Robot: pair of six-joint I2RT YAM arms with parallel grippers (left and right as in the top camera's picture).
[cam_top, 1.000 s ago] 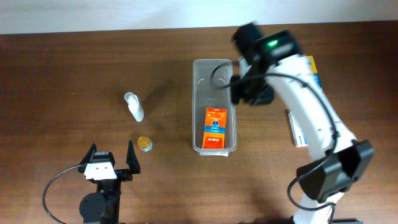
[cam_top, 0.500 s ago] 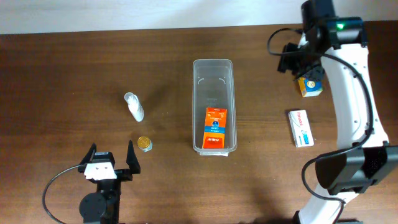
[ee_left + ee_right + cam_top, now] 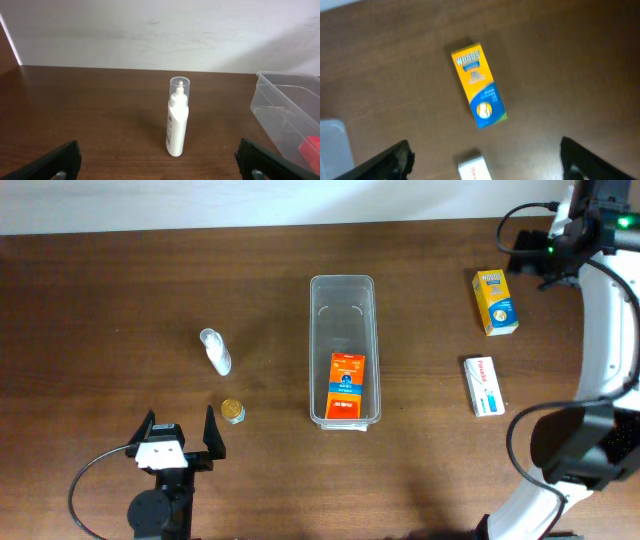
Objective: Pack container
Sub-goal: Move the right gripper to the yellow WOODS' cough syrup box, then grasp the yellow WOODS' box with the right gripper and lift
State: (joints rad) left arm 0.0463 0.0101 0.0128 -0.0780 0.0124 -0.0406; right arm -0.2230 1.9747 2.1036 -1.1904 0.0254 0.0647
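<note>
Both the left gripper (image 3: 160, 161) and right gripper (image 3: 486, 155) gape apart; yellow box (image 3: 478, 85) reads "WOODS".

The left gripper (image 3: 180, 425) sits low, right in front of its own base, and lies flat. Its 2 fingers (image 3: 212, 430) are spread wide, with nothing between them. The right arm (image 3: 612, 330) stretches far out from its base in a long white bend. The right gripper (image 3: 487, 162) is up high and points down. Its 2 fingers (image 3: 395, 160) are wide apart too and hold nothing.
</note>
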